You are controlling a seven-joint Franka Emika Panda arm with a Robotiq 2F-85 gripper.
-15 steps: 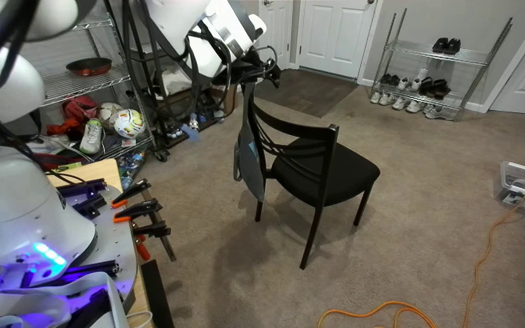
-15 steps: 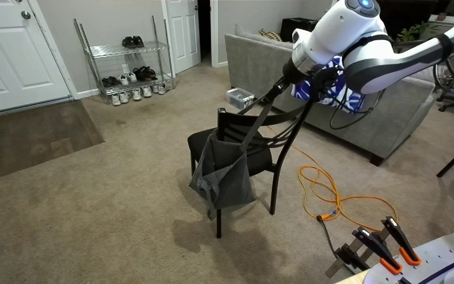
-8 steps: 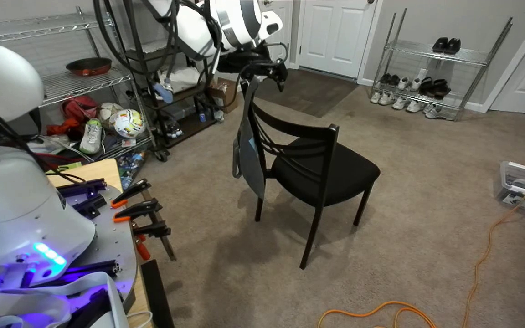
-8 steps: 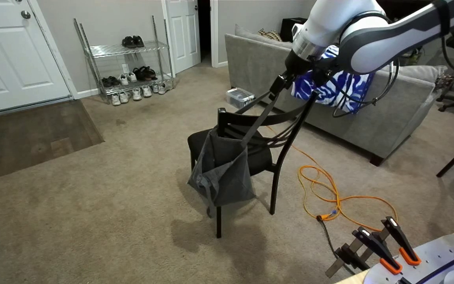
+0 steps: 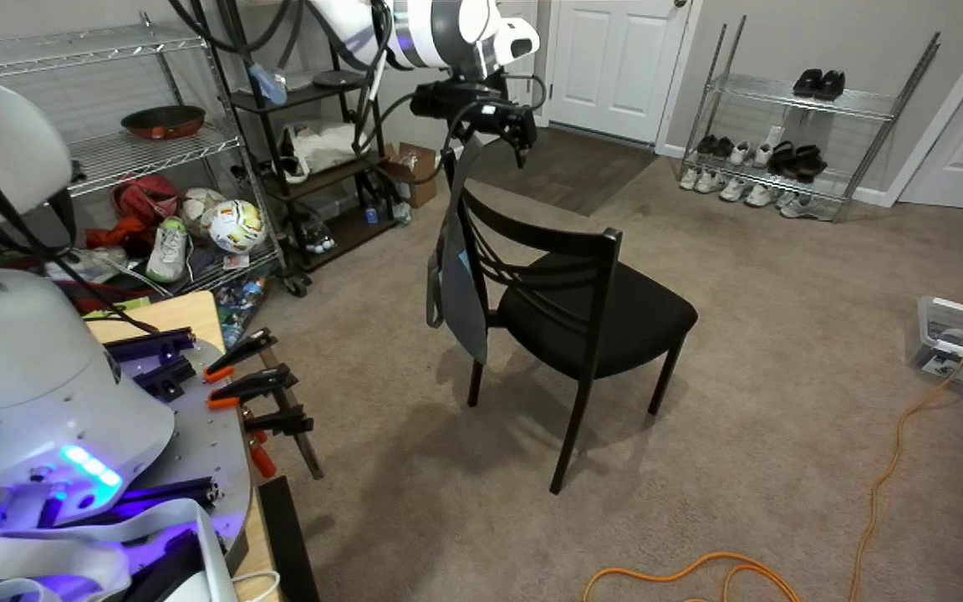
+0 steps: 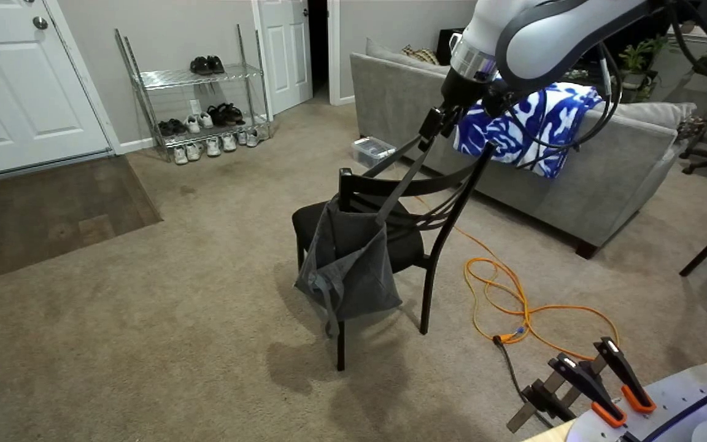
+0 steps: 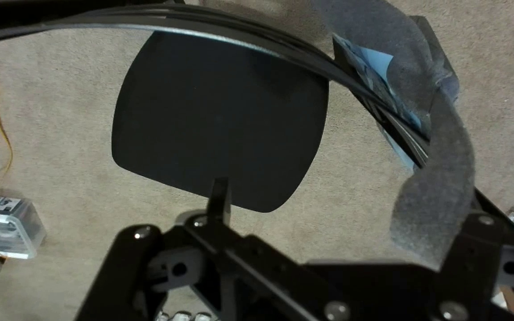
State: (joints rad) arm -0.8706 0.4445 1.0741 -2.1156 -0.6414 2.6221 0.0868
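Tool spread, fingers well apart, one just beside the raised strap of a gray bag. The bag hangs against the back of the black chair, strap end up, long axis steep and slanting. Its cloth looks soft and creased, with a light blue patch showing.

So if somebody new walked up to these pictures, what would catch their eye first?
Probably the white robot arm across the top of both exterior views, its gripper above the back of a black chair. A grey bag hangs behind that chair, a strap running up to the gripper. Next, in an exterior view, likely the blue-and-white blanket over the grey couch and the orange cord looped on the carpet.
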